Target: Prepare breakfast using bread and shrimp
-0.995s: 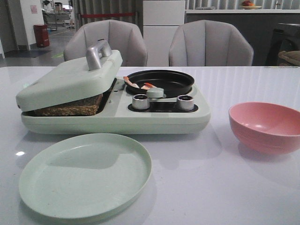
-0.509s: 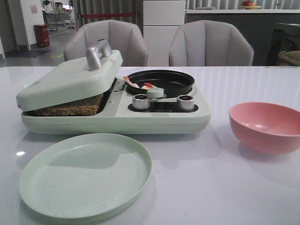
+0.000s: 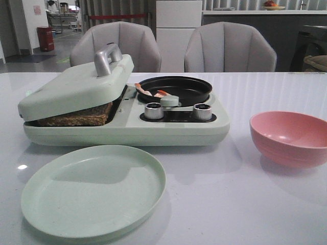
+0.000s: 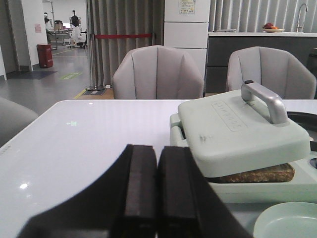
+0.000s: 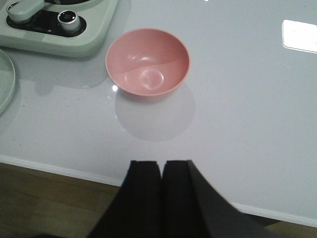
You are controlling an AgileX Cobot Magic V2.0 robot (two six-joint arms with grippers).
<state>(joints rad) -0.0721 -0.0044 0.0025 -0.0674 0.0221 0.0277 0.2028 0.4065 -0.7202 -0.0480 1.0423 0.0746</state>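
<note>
Front view alone shows shrimp (image 3: 152, 93) in the pan (image 3: 176, 88); wrist views show both jaws clenched, empty.

On the counter (image 3: 255, 204) sits a breakfast maker (image 3: 127, 122). Under its tilted lid (image 3: 76, 87), on the left side, lies the bread (image 3: 76, 116). On its right side sits a pan (image 3: 176, 88) holding shrimp (image 3: 150, 93). A plate (image 3: 92, 190) lies in front; a bowl (image 3: 290, 138) stands to the right.

Lid (image 3: 76, 84) covers bread (image 3: 76, 116).
</note>
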